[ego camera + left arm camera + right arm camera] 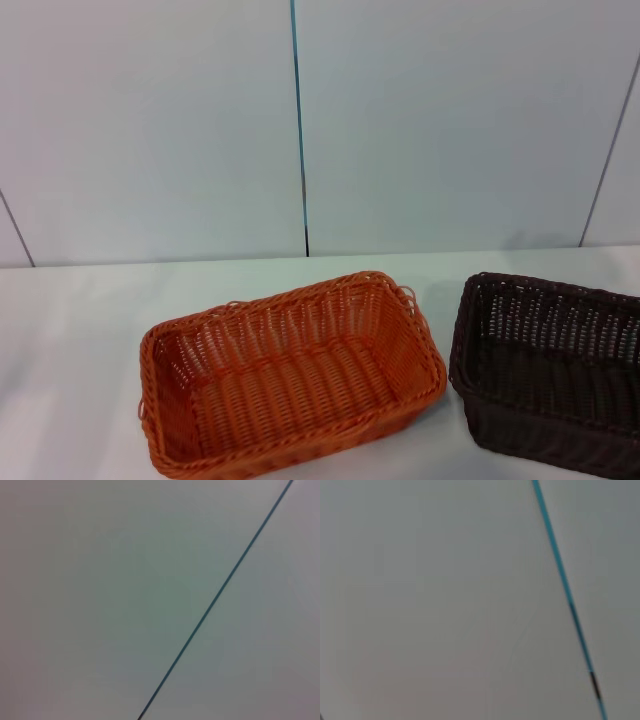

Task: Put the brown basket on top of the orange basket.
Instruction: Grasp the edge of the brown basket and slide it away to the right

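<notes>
White tabletop [70, 340] held the rectangular dark brown wicker basket [548, 365] just right of the rectangular bright orange wicker basket [285, 372] — apart. Neither claw showed, so grip unknown — best grasp the brown rim squarely.

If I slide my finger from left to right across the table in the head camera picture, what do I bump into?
Bare white table → orange basket → a gap of table → brown basket, cut off by the picture's right edge.

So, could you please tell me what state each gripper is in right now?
Left gripper: not in view in any picture.
Right gripper: not in view either.
</notes>
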